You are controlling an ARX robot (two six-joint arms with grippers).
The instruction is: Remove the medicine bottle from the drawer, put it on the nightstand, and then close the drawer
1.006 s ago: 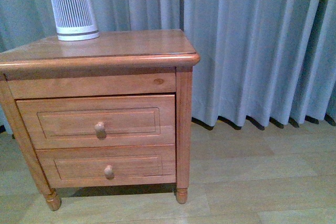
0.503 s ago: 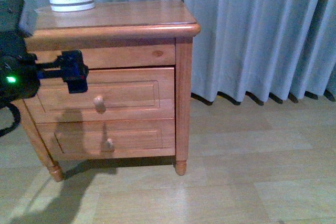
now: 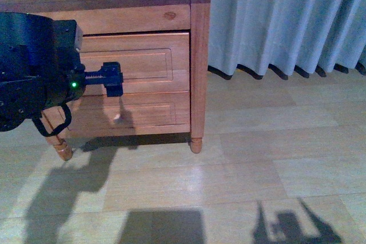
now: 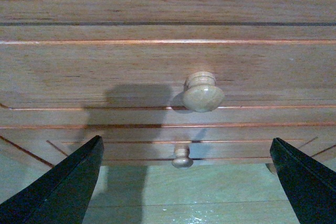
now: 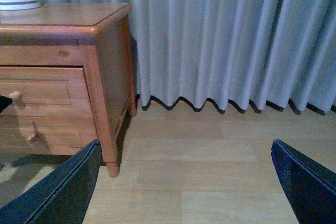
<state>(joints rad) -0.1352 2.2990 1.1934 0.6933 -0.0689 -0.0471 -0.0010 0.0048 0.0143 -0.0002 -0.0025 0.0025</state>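
Wooden knob (image 4: 203, 93) of the shut drawer (image 4: 79, 74) sits straight ahead of the left tool (image 4: 186, 142), whose jaws gape wide and empty; this arm is the nearer. The medicine bottle is unseen, presumably inside.

Dim and blue-tinted in front view, slightly soft. Lit from above and behind, judging by hard dark shadows on floor (image 3: 286, 141), with pale sheen near its middle. Sharp up close in left wrist view, with grey shadow across drawer (image 4: 79, 72) beside knob (image 4: 203, 92). Even and cool in right wrist view.
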